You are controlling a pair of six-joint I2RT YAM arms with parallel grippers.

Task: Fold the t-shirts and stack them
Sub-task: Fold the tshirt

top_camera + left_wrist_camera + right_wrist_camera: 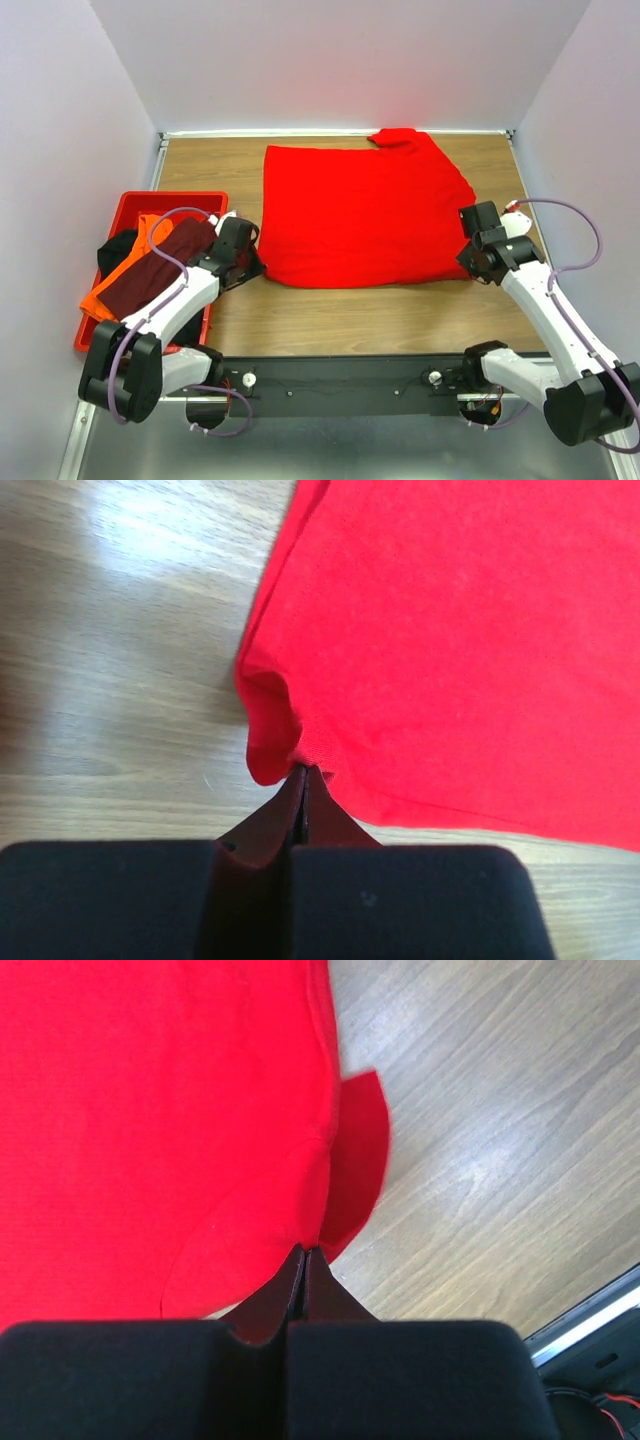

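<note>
While the left gripper (303,778) and right gripper (303,1256) each clamp a near corner of the red shirt (360,215), lying mid-frame and perhaps folded once, the other shirts (160,265) lie heaped in the crate (175,197) at left, nothing stacked yet.

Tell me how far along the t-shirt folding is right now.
Early. Done: the red t-shirt lies spread on the table; no folded stack shows. In hand: the left gripper and right gripper are each shut on a near corner of it. Left: folding it, then the orange t-shirt, maroon t-shirt and black t-shirt heaped in the red crate.
</note>
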